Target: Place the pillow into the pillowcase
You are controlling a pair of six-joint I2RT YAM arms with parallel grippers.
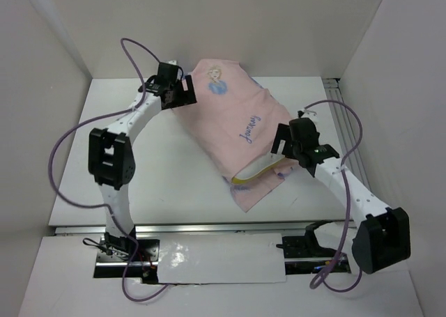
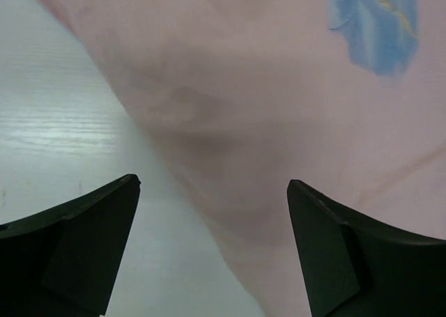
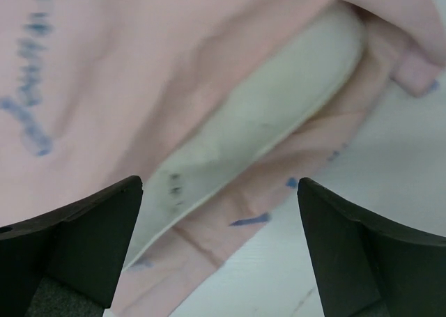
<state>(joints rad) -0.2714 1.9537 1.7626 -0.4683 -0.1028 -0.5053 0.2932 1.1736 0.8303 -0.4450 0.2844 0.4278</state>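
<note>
Left jaws: standing wide apart on my left gripper, gripping nothing, hanging over the far left corner of the pillowcase.
Right jaws: spreading just as wide on my right gripper, empty, hovering above the case's open near end.
Pillow: the pillow is sitting inside the case, its white and yellow end peeking out at the mouth.
Pillowcase: lying pink side up on the white table, between my arms.
Around: white walls are enclosing the table.
</note>
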